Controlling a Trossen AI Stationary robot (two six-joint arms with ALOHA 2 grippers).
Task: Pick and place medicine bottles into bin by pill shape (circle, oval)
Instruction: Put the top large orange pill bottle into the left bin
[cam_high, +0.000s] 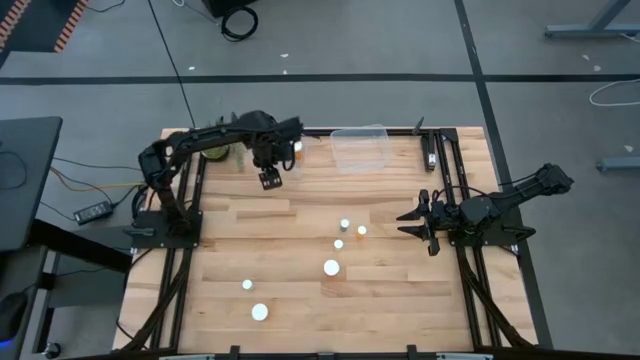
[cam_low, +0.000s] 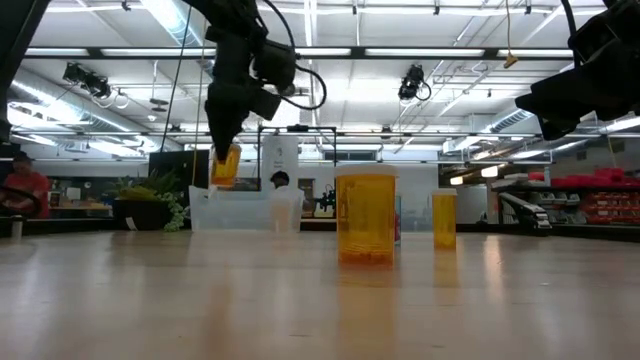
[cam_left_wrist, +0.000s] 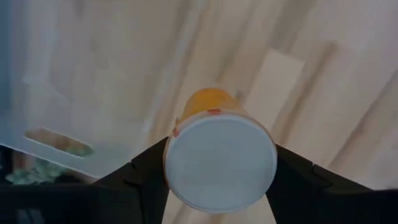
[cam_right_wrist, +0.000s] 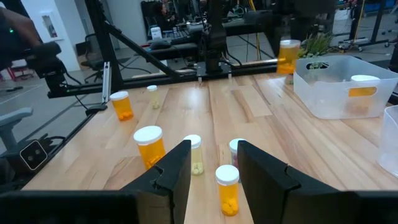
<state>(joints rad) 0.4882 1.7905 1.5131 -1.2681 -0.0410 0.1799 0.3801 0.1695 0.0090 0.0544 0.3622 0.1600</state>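
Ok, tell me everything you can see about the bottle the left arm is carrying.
The carried bottle is a round medicine bottle with a flat white cap and a translucent orange body, plastic by the look of it. The left end effector grips it just under the cap, one dark finger on each side. It hangs upright in the air, clear of the table, at the far edge beside a clear plastic bin. Nothing else touches it. Its pills are not visible.

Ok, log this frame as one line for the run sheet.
left gripper: shut on bottle, raised near bin | right gripper: idle, table's right edge | loose bottles: mid-table
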